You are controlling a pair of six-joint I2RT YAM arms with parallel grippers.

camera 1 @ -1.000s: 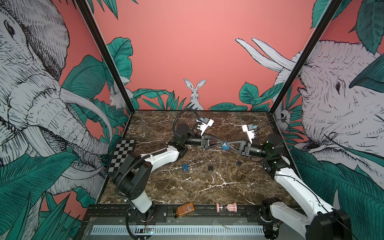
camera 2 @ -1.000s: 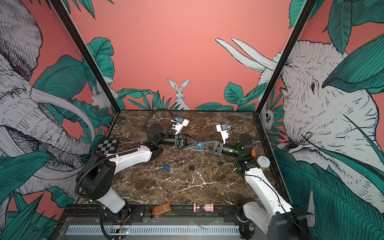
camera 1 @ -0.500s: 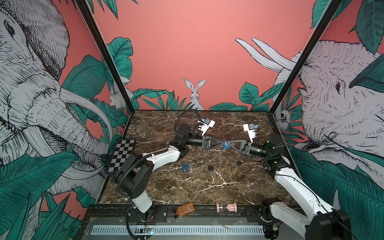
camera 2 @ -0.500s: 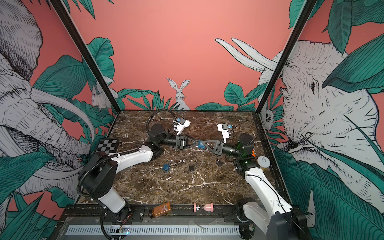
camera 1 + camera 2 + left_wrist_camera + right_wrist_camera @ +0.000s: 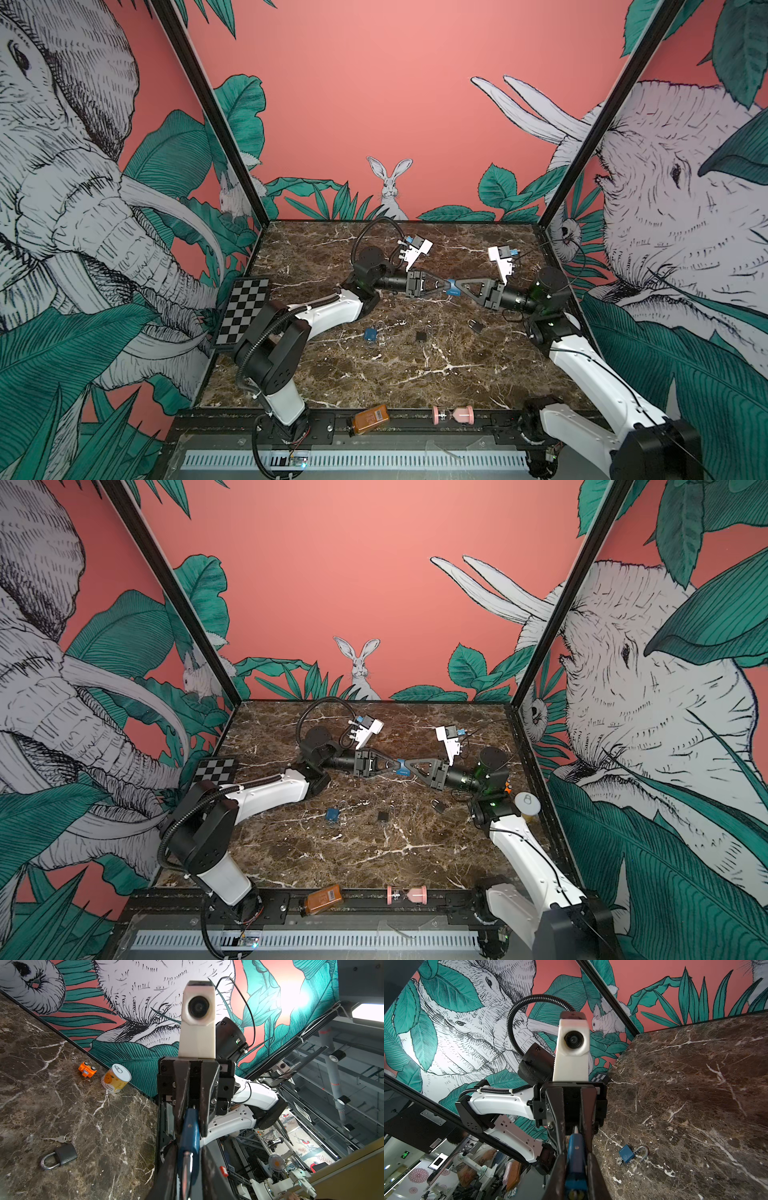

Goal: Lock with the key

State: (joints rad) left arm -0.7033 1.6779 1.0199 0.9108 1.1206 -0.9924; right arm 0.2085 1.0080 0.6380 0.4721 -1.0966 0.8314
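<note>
In both top views the blue padlock [image 5: 452, 287] hangs in the air above the bench [image 5: 415, 374], between the tips of the two arms. The right pincer [image 5: 460, 289] is clamped on it. The left pincer [image 5: 443, 286] meets it from the opposite side, fingers close about its end. A second blue padlock [image 5: 370, 334], a small black block [image 5: 422, 336] and a black padlock [image 5: 477, 325] lie on the bench, below the blue padlock and nearer the front edge, all apart from it.

In the left wrist view the blue padlock [image 5: 190, 1126] runs from the right pincer's closed fingers [image 5: 180, 1095] to the left pincer's fingers [image 5: 169, 1167]. These flank it closely, but I cannot tell whether they press it. A slim metal piece [image 5: 187, 1165] shows at that end; it could be key or shackle. The black padlock [image 5: 60, 1157] and its keys [image 5: 62, 1138] lie on the bench below the blue padlock.

In the right wrist view the right pincer's fingers [image 5: 556, 1174] squeeze the blue padlock [image 5: 575, 1157] from both sides. The second blue padlock [image 5: 630, 1154] lies on the bench beneath it.
</note>
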